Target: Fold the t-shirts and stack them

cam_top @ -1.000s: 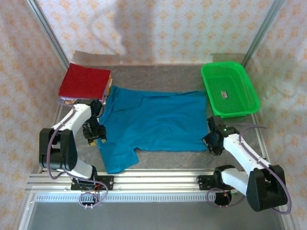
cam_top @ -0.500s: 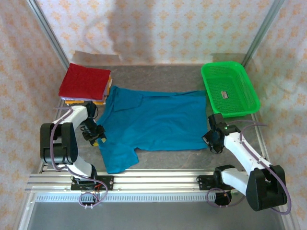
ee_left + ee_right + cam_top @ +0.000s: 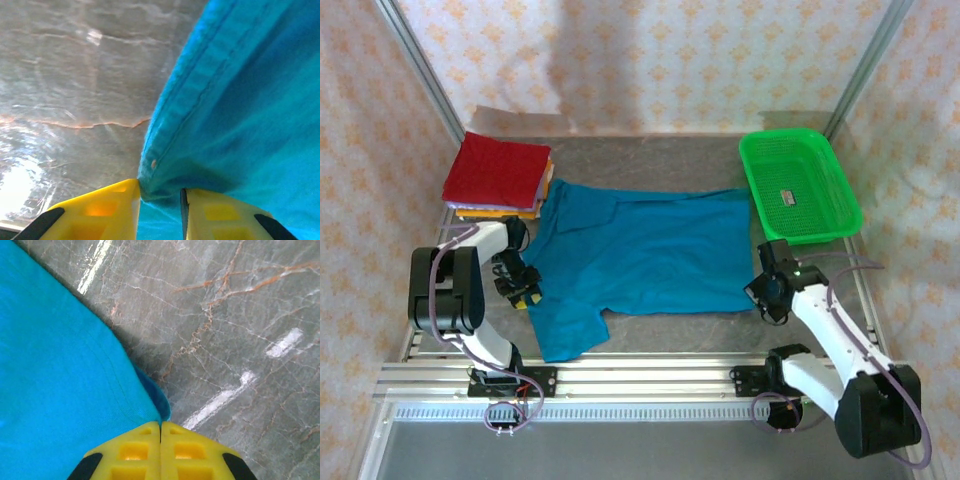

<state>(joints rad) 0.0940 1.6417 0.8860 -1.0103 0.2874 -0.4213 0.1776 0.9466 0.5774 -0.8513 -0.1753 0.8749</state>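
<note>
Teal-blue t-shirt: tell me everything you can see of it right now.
The teal-blue t-shirt is plain soft cloth, short-sleeved, spread nearly flat on the grey table, its far left corner by the folded stack. A stitched edge sits between the left gripper fingers; the right gripper is shut on a near corner.

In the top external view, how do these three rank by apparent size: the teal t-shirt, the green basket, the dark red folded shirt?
1. teal t-shirt, spread flat, clearly largest.
2. green basket.
3. dark red folded shirt, somewhat smaller than the basket.
</note>
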